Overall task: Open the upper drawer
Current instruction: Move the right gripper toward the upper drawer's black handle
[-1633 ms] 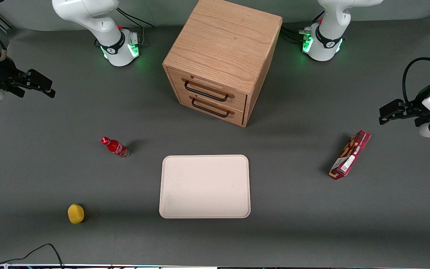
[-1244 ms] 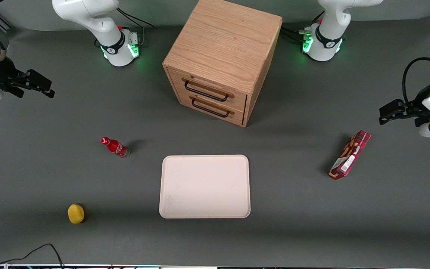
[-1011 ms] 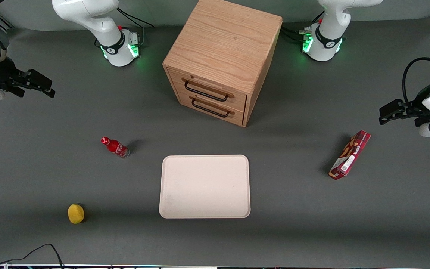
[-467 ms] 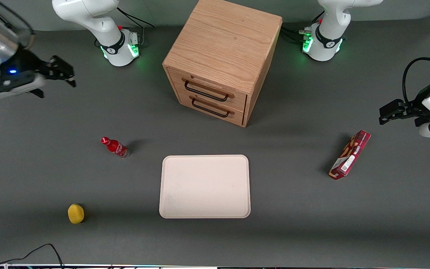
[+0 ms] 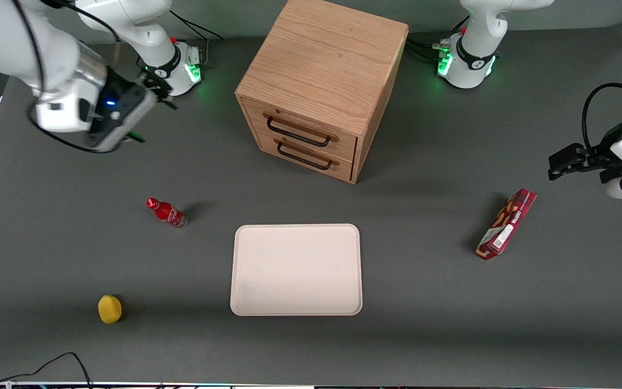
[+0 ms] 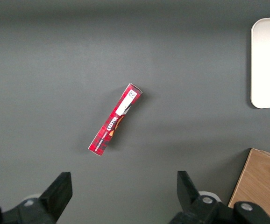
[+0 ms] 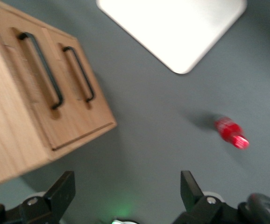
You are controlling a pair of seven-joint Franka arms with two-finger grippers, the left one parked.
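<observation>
The wooden cabinet (image 5: 324,59) stands at the table's middle, farther from the front camera than the tray. Its upper drawer (image 5: 338,141) is shut flush, and its black wire handle (image 5: 296,134) is free. The right wrist view shows this drawer (image 7: 30,88) and its handle (image 7: 41,70) too, next to the cabinet's top. My right gripper (image 5: 148,116) hangs above the table toward the working arm's end, well apart from the cabinet, close to that arm's base. Its fingers (image 7: 62,191) are spread wide with nothing between them, so the gripper (image 7: 125,191) is open.
The lower drawer (image 5: 338,166) is shut as well. Nearer the camera than the cabinet lies a white tray (image 5: 296,269). A red bottle (image 5: 166,212) and a yellow ball (image 5: 109,308) sit toward the working arm's end. A red box (image 5: 506,223) lies toward the parked arm's end.
My right arm has swung in from the table's end toward the cabinet, and the gripper now sits near the arm's base. The drawers and table objects have not moved.
</observation>
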